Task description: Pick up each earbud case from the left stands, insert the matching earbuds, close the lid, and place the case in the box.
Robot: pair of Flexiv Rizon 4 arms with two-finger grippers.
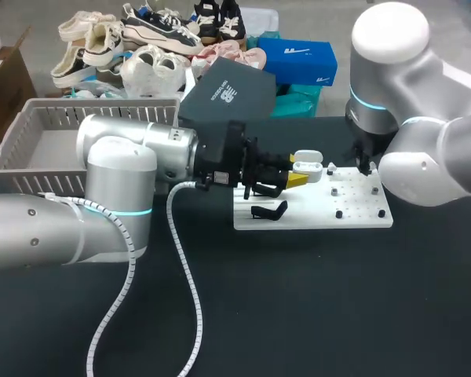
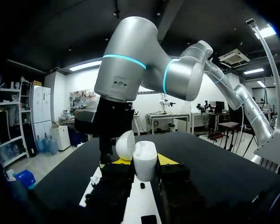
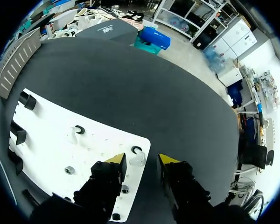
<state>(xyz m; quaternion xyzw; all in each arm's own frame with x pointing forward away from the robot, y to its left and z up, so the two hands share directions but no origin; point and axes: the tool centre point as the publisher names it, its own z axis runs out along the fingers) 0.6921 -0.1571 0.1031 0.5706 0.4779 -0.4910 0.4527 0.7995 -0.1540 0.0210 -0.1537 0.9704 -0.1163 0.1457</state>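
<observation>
the black table (image 1: pixel 298 314) fills most of the head view. the left arm (image 1: pixel 118 196) comes in from the left side and reaches past the middle. the right arm (image 1: pixel 424 149) bends in from the right, with its wrist over the far right part of the board.

a grey slatted box (image 1: pixel 31 110) stands at the far left of the table, partly behind the left arm. a white board (image 1: pixel 314 214) lies flat near the table's middle, and a black stand (image 1: pixel 268 210) sits on its left end.

the left gripper (image 2: pixel 140 161) grips the white earbud case (image 1: pixel 308 167), one yellow-tipped finger on each side. the case is upright above the middle of the board's far side, with its lid (image 2: pixel 126 144) tipped open.

the right gripper (image 3: pixel 141 159) hangs low over a corner of the board with its fingers spread apart, touching nothing. a small pale earbud (image 3: pixel 136 159) sits in a black clip at that corner, in the gap between the fingers. a second black clip (image 3: pixel 78 129) stands further in on the board.
</observation>
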